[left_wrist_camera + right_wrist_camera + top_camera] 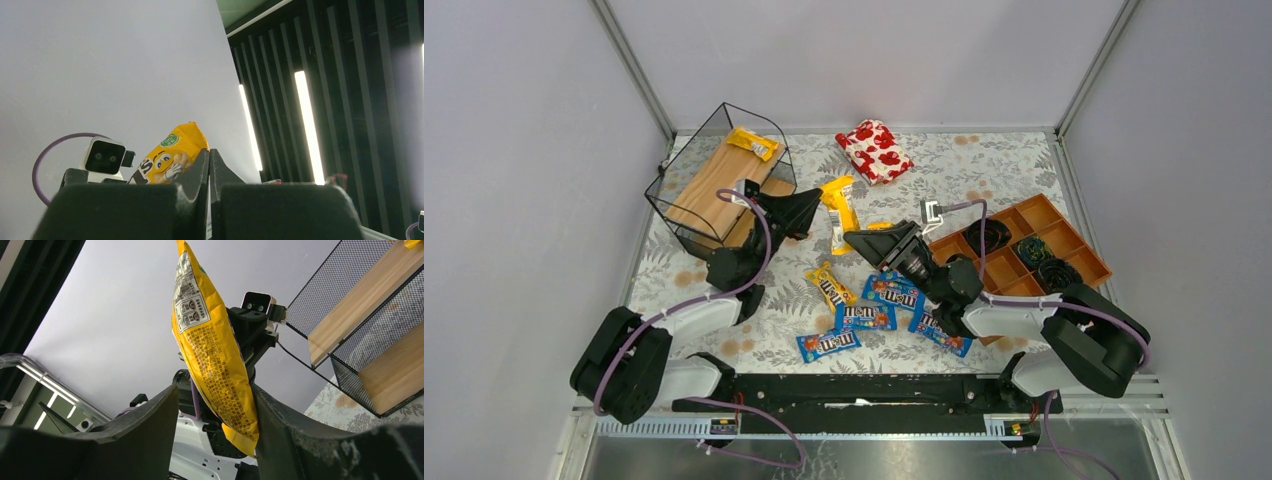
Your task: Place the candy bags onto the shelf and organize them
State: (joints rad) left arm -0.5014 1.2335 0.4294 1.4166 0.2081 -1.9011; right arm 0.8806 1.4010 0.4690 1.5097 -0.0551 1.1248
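Shelf (714, 185) holds one bag (752, 143), left tool (816, 209) grips packet (215, 355), right tool (854, 239) open around it

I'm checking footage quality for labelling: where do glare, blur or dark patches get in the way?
Top external: even light, sharp, soft shadows only. Left wrist: ceiling light strips bloom white; its own dark fingers blurred; yellow glossy candy packet readable. Right wrist: that packet's back print fairly sharp, black wire shelf crisp.

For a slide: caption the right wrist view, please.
Yellow candy bag, held by the left end effector, hangs between the right end effector's open fingers, shelf behind.
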